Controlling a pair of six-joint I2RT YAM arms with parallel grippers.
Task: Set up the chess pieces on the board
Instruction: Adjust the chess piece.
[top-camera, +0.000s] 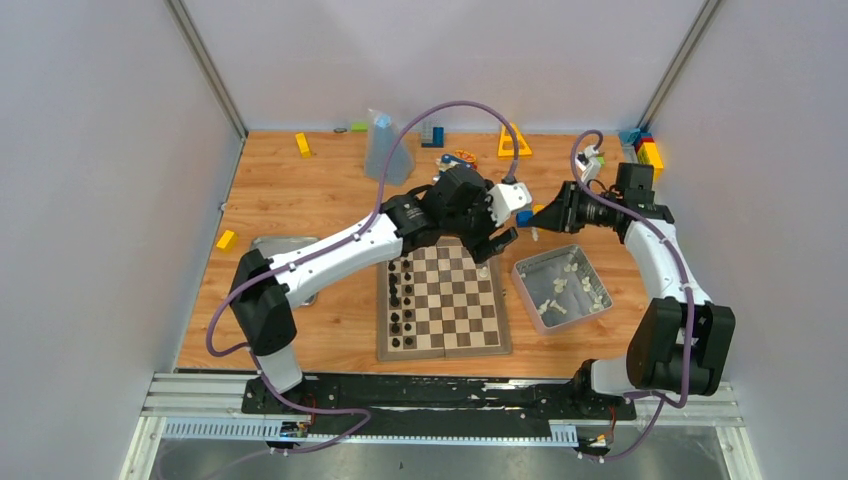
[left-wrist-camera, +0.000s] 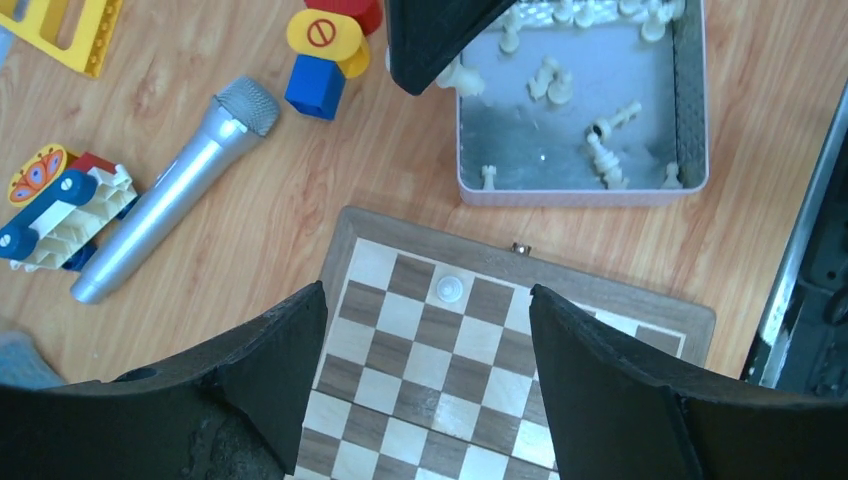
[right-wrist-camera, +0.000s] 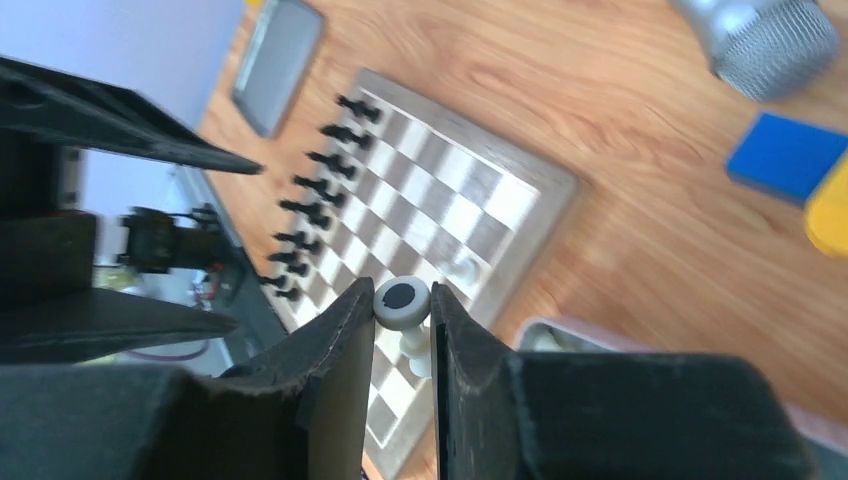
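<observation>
The board (top-camera: 443, 300) lies mid-table, with black pieces (top-camera: 400, 295) lined along its left side. One white chess piece (left-wrist-camera: 449, 289) stands upright on a light square near the board's right edge. My left gripper (left-wrist-camera: 427, 300) hangs above it, open, with nothing between its fingers; the overhead view places it (top-camera: 490, 243) over the board's far right corner. My right gripper (right-wrist-camera: 401, 288) is shut on the round base of a white piece (right-wrist-camera: 402, 303), held in the air above the table between the board and the tin. More white pieces (top-camera: 560, 290) lie in the metal tin (top-camera: 530, 300).
A silver toy microphone (left-wrist-camera: 170, 190) and coloured toy blocks (left-wrist-camera: 325, 55) lie beyond the board. A flat metal lid (top-camera: 275, 245) sits left of the board. A plastic bottle (top-camera: 385, 150) and yellow bricks (top-camera: 303, 144) stand near the back wall.
</observation>
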